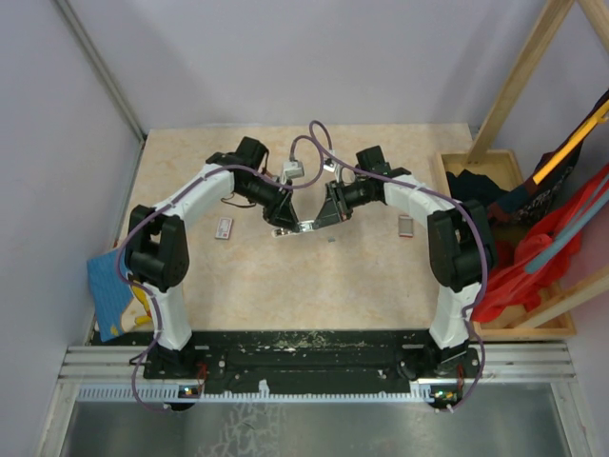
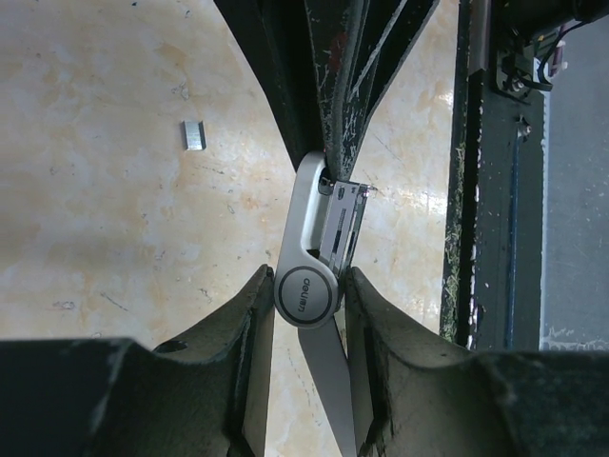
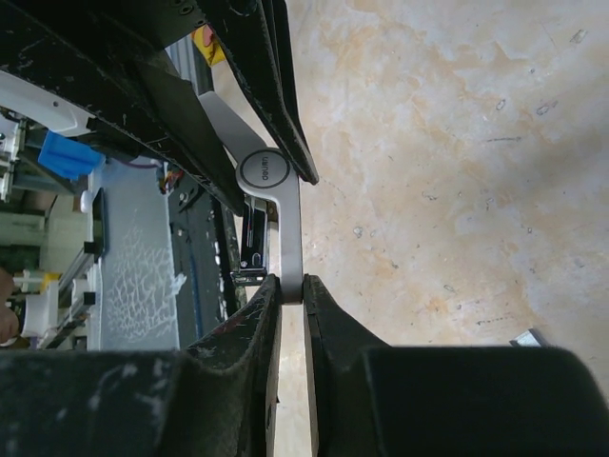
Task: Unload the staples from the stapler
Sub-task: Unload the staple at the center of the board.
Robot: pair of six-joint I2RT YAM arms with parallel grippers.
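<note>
The stapler (image 1: pixel 303 226) hangs just above the middle of the table, held between both arms. My left gripper (image 2: pixel 306 295) is shut on its round hinge end, the fingertips (image 2: pixel 257 305) pressing on both sides of the disc. From the opposite side my right gripper (image 3: pixel 290 286) is shut on the tip of the stapler's (image 3: pixel 284 238) grey arm. The stapler (image 2: pixel 306 228) is spread open, and its silvery magazine channel (image 2: pixel 343 224) shows beside the grey arm. A short grey strip of staples (image 2: pixel 194 134) lies on the table beyond the stapler.
A small white-and-red tag (image 1: pixel 225 227) lies left of the grippers and a small silvery piece (image 1: pixel 404 226) lies to their right. A wooden crate (image 1: pixel 495 190) with red and dark cloth stands at the right edge. The black base rail (image 1: pixel 304 345) runs along the near edge.
</note>
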